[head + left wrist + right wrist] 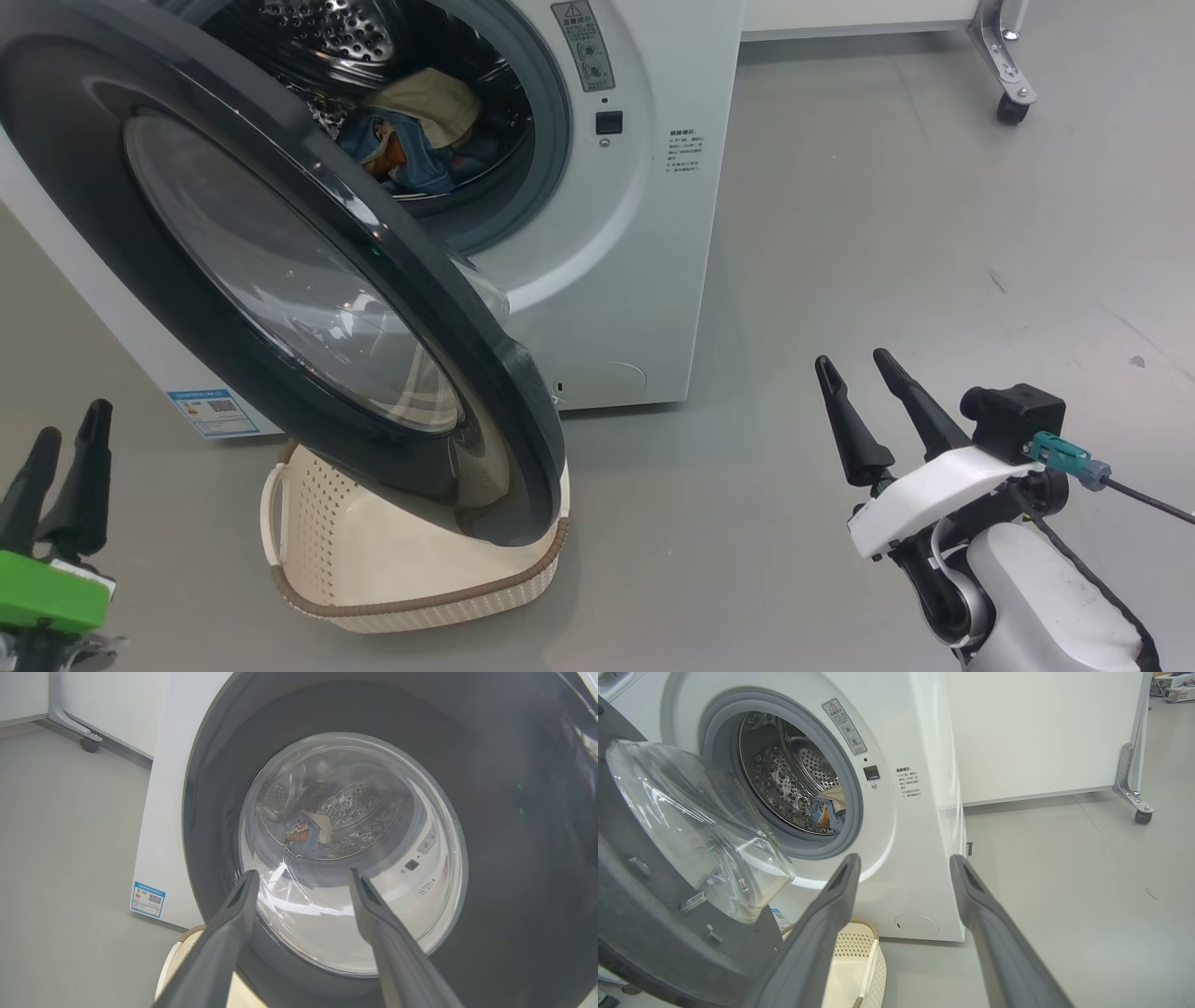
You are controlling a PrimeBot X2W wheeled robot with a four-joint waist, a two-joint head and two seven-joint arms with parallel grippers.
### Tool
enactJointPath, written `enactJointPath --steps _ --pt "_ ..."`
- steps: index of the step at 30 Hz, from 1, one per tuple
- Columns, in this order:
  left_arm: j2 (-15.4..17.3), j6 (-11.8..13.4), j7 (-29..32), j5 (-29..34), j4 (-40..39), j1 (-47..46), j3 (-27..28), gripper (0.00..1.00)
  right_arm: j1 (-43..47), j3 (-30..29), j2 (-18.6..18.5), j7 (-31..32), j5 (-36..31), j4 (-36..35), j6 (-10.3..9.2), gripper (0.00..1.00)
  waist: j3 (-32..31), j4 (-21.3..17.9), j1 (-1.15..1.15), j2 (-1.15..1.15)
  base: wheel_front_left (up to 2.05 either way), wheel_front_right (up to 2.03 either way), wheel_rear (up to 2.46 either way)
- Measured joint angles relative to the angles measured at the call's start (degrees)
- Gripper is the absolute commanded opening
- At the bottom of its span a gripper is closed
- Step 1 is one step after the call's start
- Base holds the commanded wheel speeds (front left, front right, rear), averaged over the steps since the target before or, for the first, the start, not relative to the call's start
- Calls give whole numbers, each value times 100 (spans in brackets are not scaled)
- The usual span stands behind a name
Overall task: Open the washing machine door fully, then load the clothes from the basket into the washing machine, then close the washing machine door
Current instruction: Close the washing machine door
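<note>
The left gripper (70, 425) has its two fingers spread and grasps nothing; just ahead of it and to its right stands the washing machine door (280, 280), swung out over the basket (327, 523) on the floor. The right gripper (851, 359) is also released and free, with the washing machine (644, 233) ahead of it to its left. The clothes (411, 154) lie inside the drum, behind the door as seen from the left gripper.

All views toward washing machine (635, 280)
</note>
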Motion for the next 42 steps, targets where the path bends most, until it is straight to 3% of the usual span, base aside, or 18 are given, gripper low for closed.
enactJointPath --steps 16,21,31,42 --pt "148 -1 -1927 1412 281 494 -773 100 -13 -7 -7 0 -52 -30 0 100 102 7 0 0 0 0 0" --pt "131 -1 -2374 1574 495 536 -905 100 -18 -8 -14 0 -79 -37 0 100 138 10 0 0 0 0 0" --pt "107 -1 -2950 1768 918 541 -1073 100 -65 -81 -30 0 -164 -70 0 100 174 -13 0 0 0 0 0" --pt "107 -1 -3125 1805 1244 532 -1234 100 -65 -115 -27 0 -254 -38 0 100 182 -33 0 0 0 0 0"
